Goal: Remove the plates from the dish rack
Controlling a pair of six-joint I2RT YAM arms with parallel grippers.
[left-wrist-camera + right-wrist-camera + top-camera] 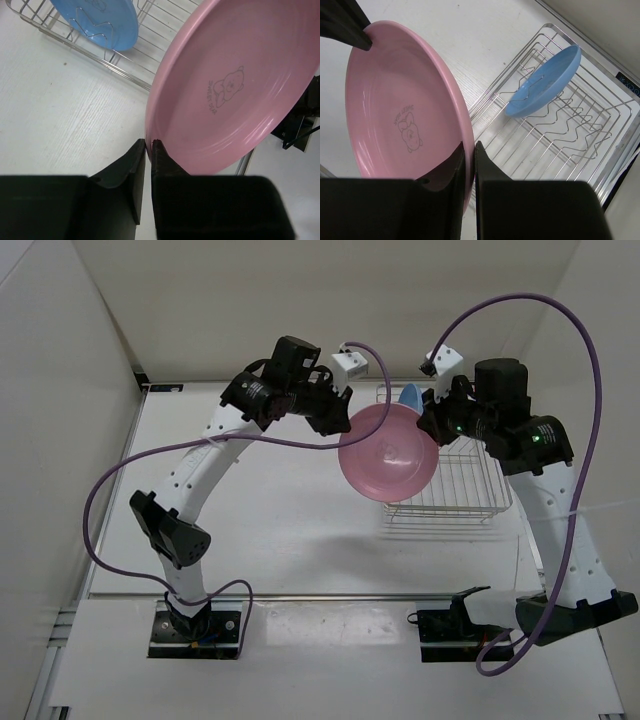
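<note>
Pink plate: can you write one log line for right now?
pink plate: held aloft | left gripper: shut on rim | right gripper: shut on rim | blue plate: in dish rack

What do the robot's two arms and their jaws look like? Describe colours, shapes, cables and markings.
The left arm and right arm have white links dotted with small holes, bulky black joint housings and black base plates. A purple cable loops loosely off each. Small green lights glow on the right arm's joints. The jaws are two flat, matte black blocks.
</note>
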